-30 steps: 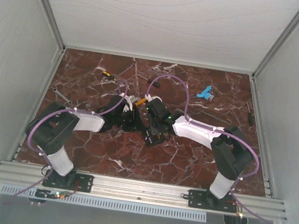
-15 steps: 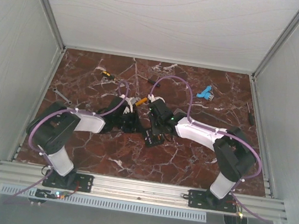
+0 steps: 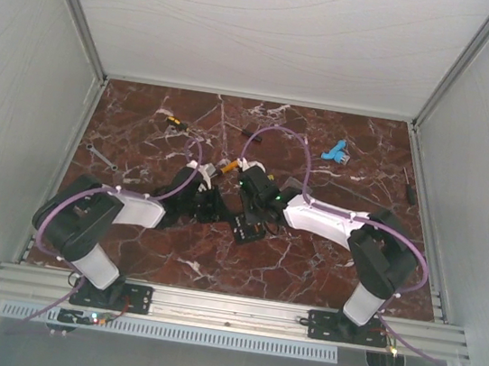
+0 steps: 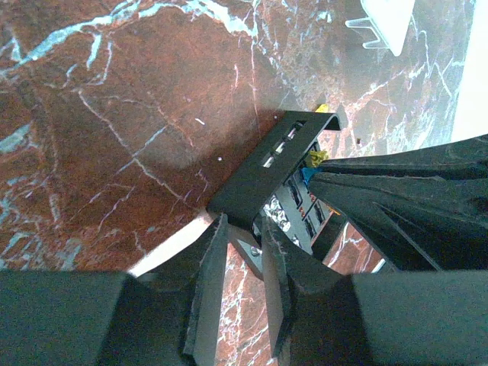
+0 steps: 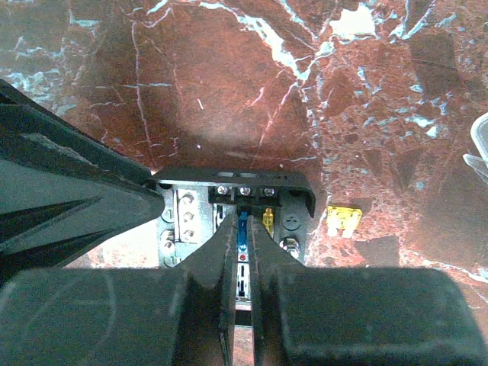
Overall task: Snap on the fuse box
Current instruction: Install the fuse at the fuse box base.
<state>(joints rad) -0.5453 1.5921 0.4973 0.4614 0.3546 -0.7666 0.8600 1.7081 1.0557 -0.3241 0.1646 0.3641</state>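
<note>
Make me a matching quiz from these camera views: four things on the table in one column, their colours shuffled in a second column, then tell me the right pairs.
Column one
1. fuse box
2. loose fuse lying beside the box
3. plastic lid
4. small part at the far right, away from both arms

Column two
A. light blue
B. clear
C. black
D. yellow

Pairs: 1-C, 2-D, 3-B, 4-A
</note>
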